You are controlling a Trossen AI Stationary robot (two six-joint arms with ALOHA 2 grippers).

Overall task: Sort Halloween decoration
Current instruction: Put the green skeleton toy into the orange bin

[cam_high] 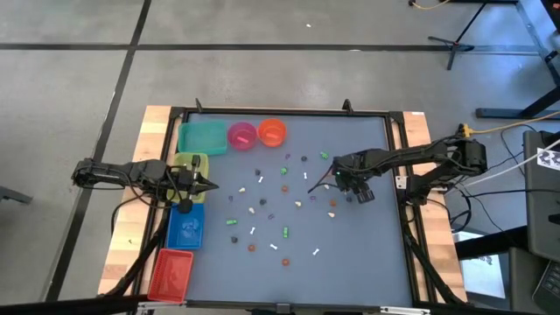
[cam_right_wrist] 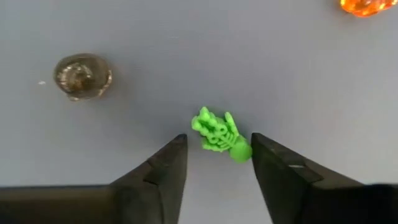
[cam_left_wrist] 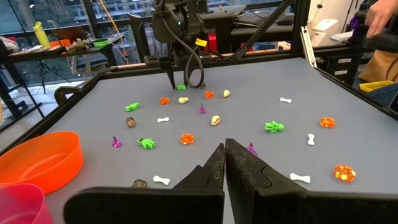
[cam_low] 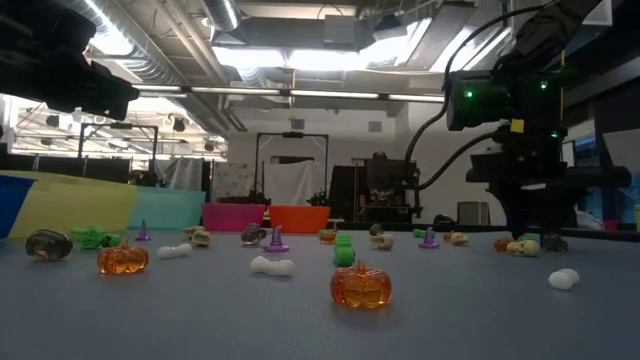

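Note:
Many tiny trinkets lie scattered on the grey table [cam_high: 367, 262]: orange pumpkins [cam_low: 361, 285], white bones [cam_low: 272, 266], green figures [cam_left_wrist: 273, 127] and purple pieces [cam_left_wrist: 116, 142]. My right gripper [cam_right_wrist: 217, 162] is open and points down close over the table right of centre. A green skeleton trinket [cam_right_wrist: 219, 135] lies flat between its fingertips, its head near one finger; I cannot tell whether it touches. My left gripper [cam_left_wrist: 224, 155] is shut on nothing and hovers at the table's left side beside the yellow-green bin [cam_high: 186, 164].
Along the left edge stand a red bin [cam_high: 171, 273], a blue bin [cam_high: 185, 229] and the yellow-green bin. At the far edge stand a teal bin [cam_high: 203, 136], a pink bowl [cam_high: 241, 135] and an orange bowl [cam_high: 272, 132]. A dark round trinket [cam_right_wrist: 83, 75] lies near the right gripper.

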